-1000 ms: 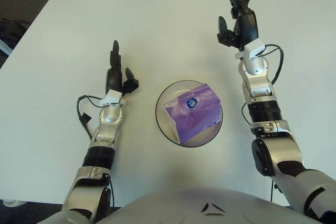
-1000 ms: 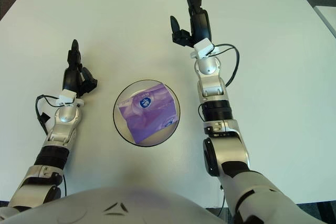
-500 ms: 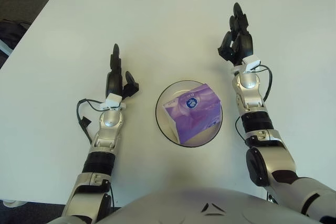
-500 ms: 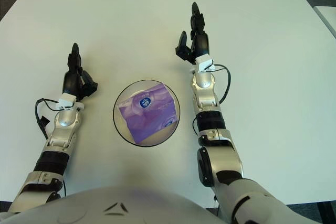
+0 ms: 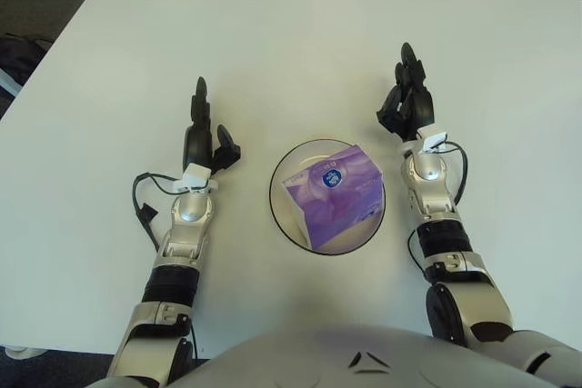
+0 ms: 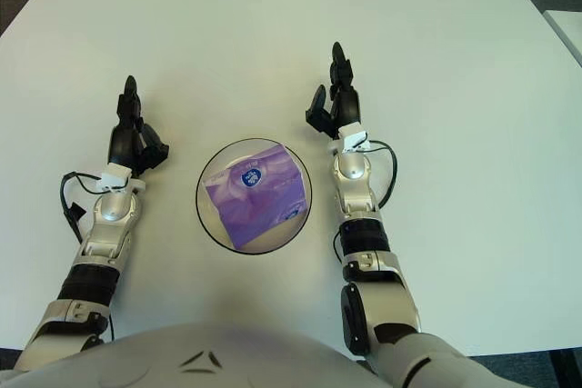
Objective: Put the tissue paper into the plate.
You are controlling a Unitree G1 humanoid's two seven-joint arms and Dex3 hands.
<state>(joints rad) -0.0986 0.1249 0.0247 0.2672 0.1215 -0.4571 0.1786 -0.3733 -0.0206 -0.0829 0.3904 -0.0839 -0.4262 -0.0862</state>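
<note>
Tissue paper: purple plastic-wrapped rectangular pack (image 5: 333, 195) lay inside the round, dark-rimmed clear glass plate (image 5: 277, 211), resting on it and tilted a little, its blue round label facing up.
Long axis: the pack ran diagonally, from the near-left part of the plate toward the far-right.
Plate position: on the white table (image 5: 291, 52), between the two arms, near the robot's body.
Right hand (image 5: 406, 102): sat just beyond and to the right of the plate, apart from it; black fingers straight and loosely spread, holding nothing.
Left hand (image 5: 203, 134): lay on the plate's left side, farther off than the right; fingers extended and empty.
Direction: the pack lay to the near-left of the right hand, the nearer of the two.
Judgement: the placing looked done; no grasp seemed called for.
</note>
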